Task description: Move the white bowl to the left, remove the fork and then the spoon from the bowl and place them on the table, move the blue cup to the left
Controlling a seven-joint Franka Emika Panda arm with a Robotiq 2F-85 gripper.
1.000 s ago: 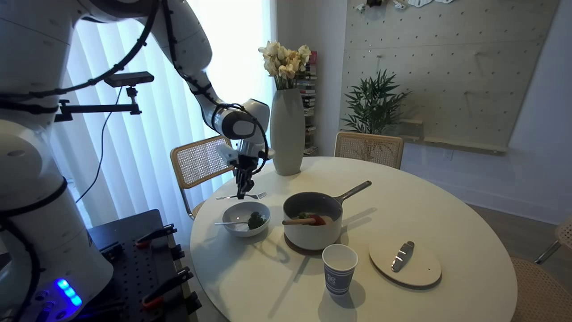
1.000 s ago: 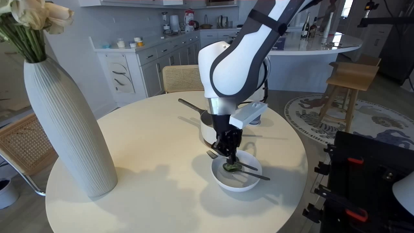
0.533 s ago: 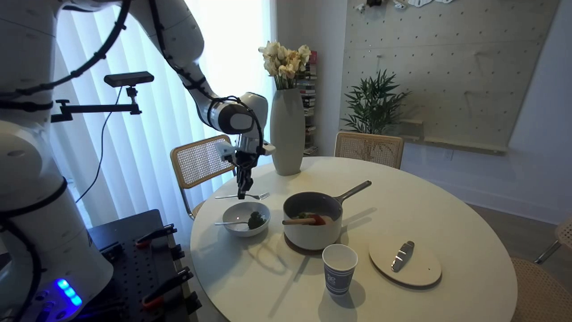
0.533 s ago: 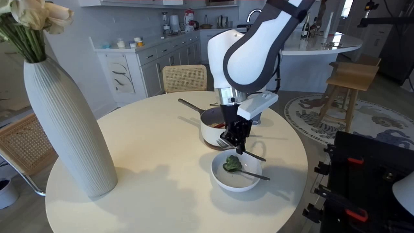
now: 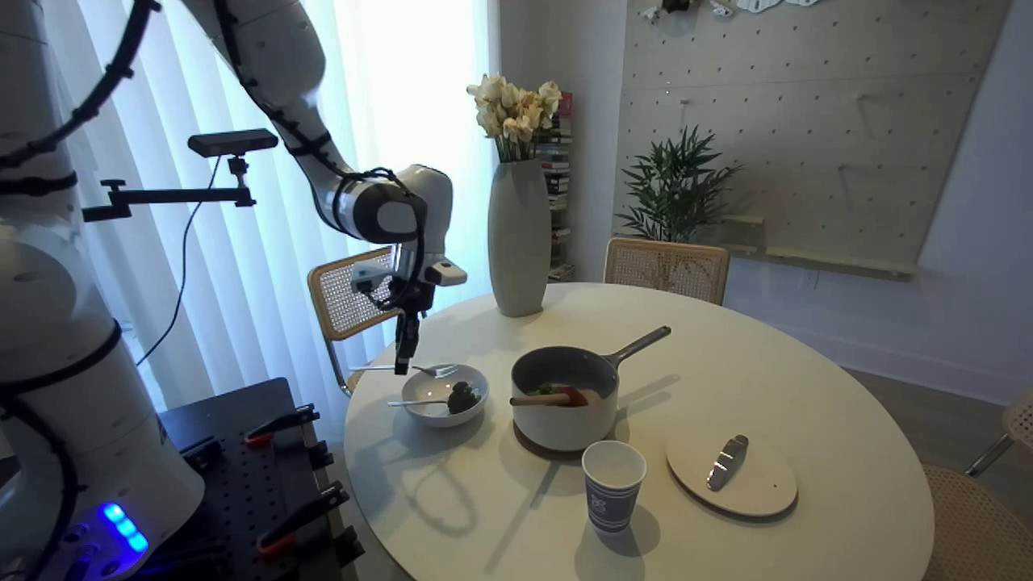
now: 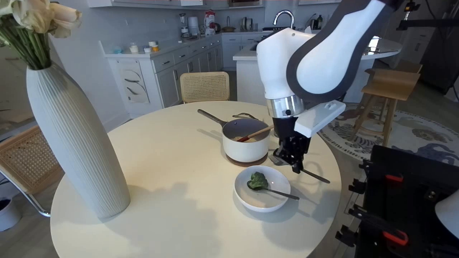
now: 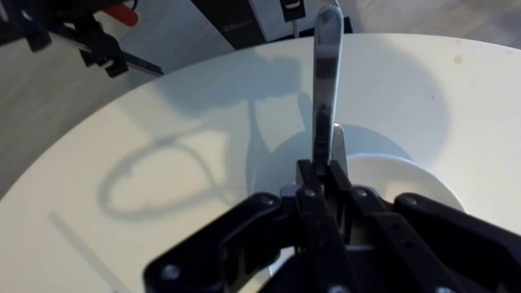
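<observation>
The fork (image 7: 326, 85), held clear of the table (image 6: 161, 179) close by the white bowl (image 6: 260, 201), is pinched near mid-length between fingers (image 7: 307, 181) almost touching, and we expect it to be light, stiff and slick, best gripped there, by its slim handle.

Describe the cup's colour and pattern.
The cup is white at the top, blue-grey below with pale stripes and a pale mark; best seen in an exterior view.

Our arm (image 6: 324, 71) is white with dark-grey bands (image 6: 292, 73) and black cable (image 5: 123, 68). Silvery screws (image 7: 170, 272) dot our black gripper (image 7: 320, 167).
</observation>
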